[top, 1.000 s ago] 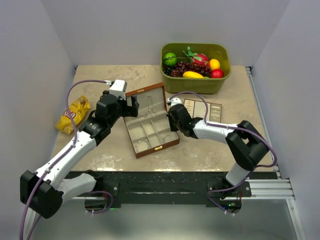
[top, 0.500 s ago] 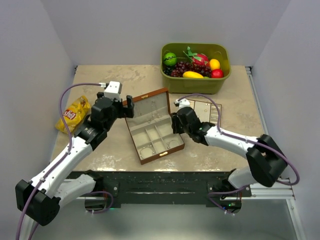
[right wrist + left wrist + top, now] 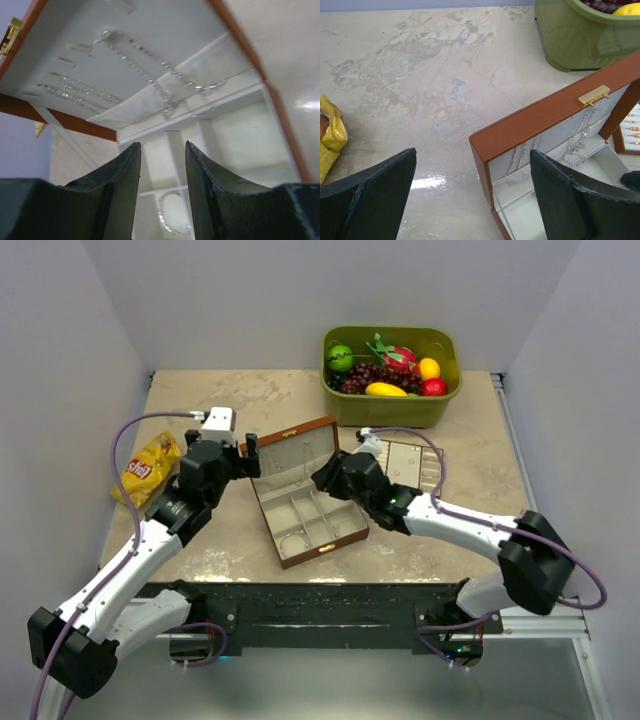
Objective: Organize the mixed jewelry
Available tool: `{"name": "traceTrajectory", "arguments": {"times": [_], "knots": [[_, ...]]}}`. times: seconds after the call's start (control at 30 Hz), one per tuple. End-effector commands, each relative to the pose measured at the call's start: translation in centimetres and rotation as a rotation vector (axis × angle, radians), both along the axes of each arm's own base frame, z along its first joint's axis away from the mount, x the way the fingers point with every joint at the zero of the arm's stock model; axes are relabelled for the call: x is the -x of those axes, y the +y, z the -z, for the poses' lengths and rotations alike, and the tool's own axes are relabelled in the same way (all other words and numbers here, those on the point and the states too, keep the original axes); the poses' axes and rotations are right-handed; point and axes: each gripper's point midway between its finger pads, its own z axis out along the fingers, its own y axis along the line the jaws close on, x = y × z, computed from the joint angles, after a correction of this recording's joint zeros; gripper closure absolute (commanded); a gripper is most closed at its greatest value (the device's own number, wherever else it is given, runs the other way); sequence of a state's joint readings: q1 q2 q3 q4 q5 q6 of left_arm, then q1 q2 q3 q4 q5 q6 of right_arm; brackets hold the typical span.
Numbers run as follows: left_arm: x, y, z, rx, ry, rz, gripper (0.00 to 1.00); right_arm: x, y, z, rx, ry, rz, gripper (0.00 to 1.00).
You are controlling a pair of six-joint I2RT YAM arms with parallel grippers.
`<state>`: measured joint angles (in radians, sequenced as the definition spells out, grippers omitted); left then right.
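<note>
Open wooden box (image 3: 300,502) between left fingers (image 3: 252,453) and right fingers (image 3: 322,478); snack bag (image 3: 146,469) left of both; fruit tub (image 3: 390,410) beyond.

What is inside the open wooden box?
Silver chains hang in the lid, and a wire hoop lies in one compartment. From above, the right pincer covers part of the rest.

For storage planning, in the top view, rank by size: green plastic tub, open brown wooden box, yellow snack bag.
1. Open brown wooden box and green plastic tub: about alike.
2. Yellow snack bag: smallest.
</note>
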<state>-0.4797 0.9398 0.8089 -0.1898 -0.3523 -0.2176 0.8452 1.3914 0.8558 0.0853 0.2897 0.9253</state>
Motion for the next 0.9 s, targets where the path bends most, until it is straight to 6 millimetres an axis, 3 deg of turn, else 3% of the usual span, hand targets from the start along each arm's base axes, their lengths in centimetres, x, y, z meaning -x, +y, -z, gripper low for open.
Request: {"name": "traceTrajectory", "arguments": {"times": [0.0, 0.13, 0.4, 0.87], "knots": [[0.0, 0.8, -0.9, 0.014, -0.028, -0.045, 0.01, -1.1, 6.0, -3.2, -0.245, 0.039, 0.063, 0.55], [-0.1, 0.8, -1.0, 0.016, -0.028, -0.047, 0.0, -2.3, 7.7, -2.6, -0.316, 0.079, 0.137, 0.58], [-0.1, 0.7, -1.0, 0.016, -0.023, -0.046, 0.01, -4.4, 7.1, -1.4, -0.318, 0.068, 0.28, 0.59], [-0.2, 0.2, -0.7, 0.023, -0.012, -0.022, 0.0, -6.1, 7.7, 1.5, -0.262, 0.074, 0.329, 0.59]]}}
